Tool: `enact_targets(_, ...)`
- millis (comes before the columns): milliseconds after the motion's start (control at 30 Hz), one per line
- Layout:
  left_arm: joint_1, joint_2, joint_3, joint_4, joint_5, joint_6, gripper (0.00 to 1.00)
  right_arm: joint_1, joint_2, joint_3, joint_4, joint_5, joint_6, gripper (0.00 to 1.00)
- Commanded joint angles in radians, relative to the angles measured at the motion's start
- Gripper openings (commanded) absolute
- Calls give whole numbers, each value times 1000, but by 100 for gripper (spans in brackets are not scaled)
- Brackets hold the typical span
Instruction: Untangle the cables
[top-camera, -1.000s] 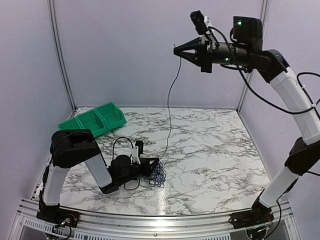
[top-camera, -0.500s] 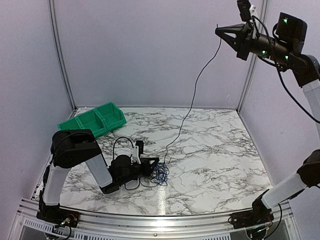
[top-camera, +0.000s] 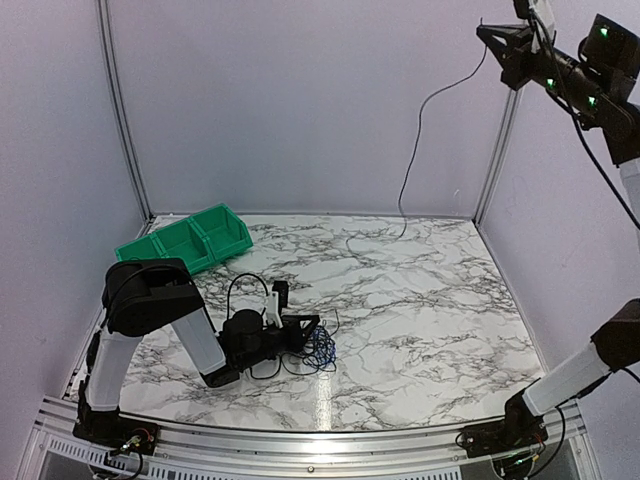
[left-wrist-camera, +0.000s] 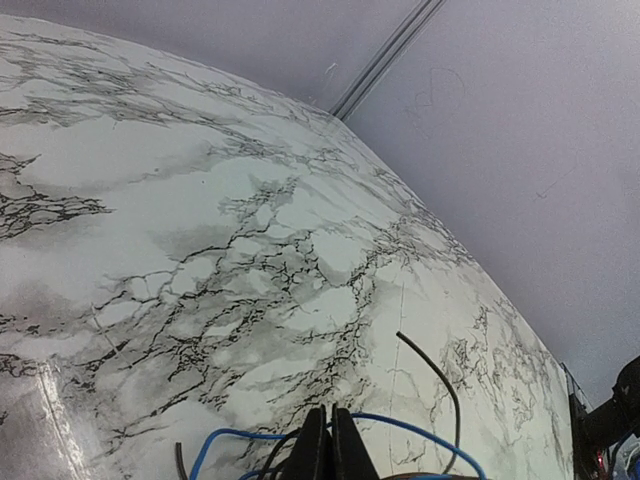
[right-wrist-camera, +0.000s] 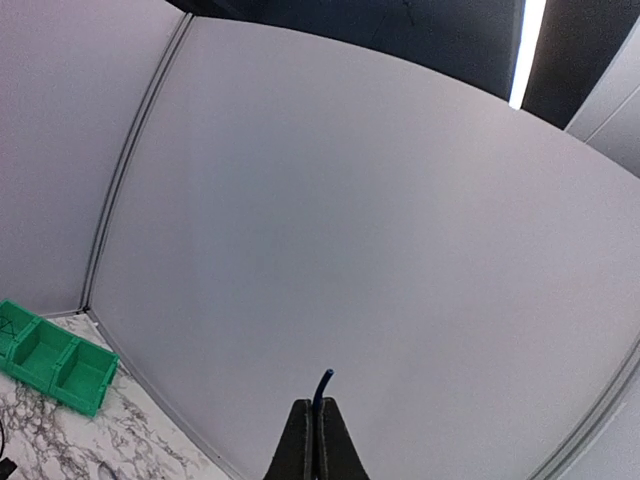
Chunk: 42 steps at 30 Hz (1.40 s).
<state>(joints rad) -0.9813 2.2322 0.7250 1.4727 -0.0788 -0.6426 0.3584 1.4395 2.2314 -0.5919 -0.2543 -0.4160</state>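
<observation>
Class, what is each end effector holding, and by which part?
The right end effector pinches a black cable just below its tip; the left end effector is shut on strands at the edge of the tangle of cables.

On the table (top-camera: 430, 300), the cables (top-camera: 318, 350) lie right of the bin (top-camera: 185, 240).

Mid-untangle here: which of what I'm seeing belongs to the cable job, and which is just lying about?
Part of the job:
- long black cable, held high by the right gripper
- cable knot, blue and black, pinched by the left gripper

Just lying about:
- green bin
- marble table
</observation>
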Motion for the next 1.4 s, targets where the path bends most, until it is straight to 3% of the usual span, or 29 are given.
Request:
enact_targets(0, -5, 56, 17, -107, 16, 4, 3, -13, -30, -7, 52, 83, -3, 0)
enact_targets(167, -5, 50, 16, -108, 15, 0, 3, -13, -45, -125, 68, 67, 2, 0)
enact_targets(367, -5, 5, -12, -107, 2, 19, 5, -13, -75, -389, 110, -7, 14, 0)
enact_targets(633, -7, -112, -42, -134, 13, 46, 32, -13, -81, -730, 214, -96, 39, 0)
enact_targets(733, -7, -194, -51, -198, -1, 82, 43, -12, -70, -777, 240, -153, 63, 0)
enact_targets(933, -23, -336, -50, -321, -50, 200, 54, -8, -29, -809, 260, -286, 99, 0)
enact_targets(1167, -48, -393, 79, -548, -50, 335, 56, 11, -8, -849, 295, -382, 136, 0)
enact_targets(1367, -63, -318, 287, -792, -80, 393, 56, 30, 52, -857, 320, -461, 195, 0)
